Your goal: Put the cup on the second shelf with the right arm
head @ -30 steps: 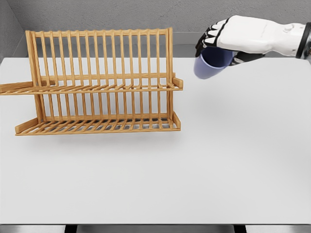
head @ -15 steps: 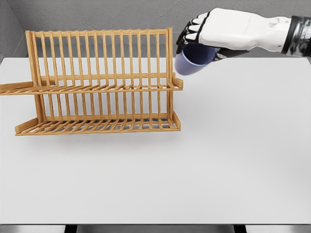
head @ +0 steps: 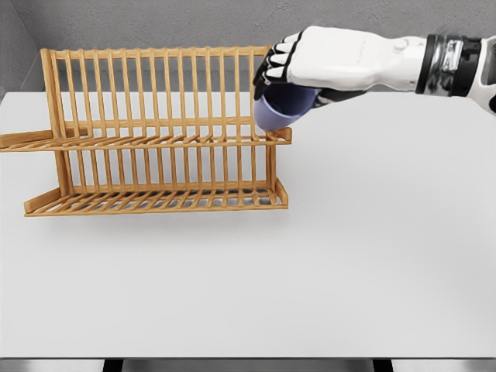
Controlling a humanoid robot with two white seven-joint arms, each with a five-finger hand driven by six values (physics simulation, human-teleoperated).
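Note:
A blue cup (head: pixel 280 108) hangs tilted in my right hand (head: pixel 298 74), whose fingers are shut around its upper part. The cup's lower end sits right over the right end of the upper shelf (head: pixel 155 141) of a wooden two-tier rack (head: pixel 155 128); I cannot tell whether it touches the shelf. The white right arm comes in from the upper right. The lower shelf (head: pixel 155 201) of the rack holds nothing. The left arm is out of view.
The rack stands on the left half of a white table (head: pixel 349 256). A grey wall runs behind the table's far edge.
My right hand has carried the cup leftward and slightly down, from beside the rack to over the right end of its upper shelf.

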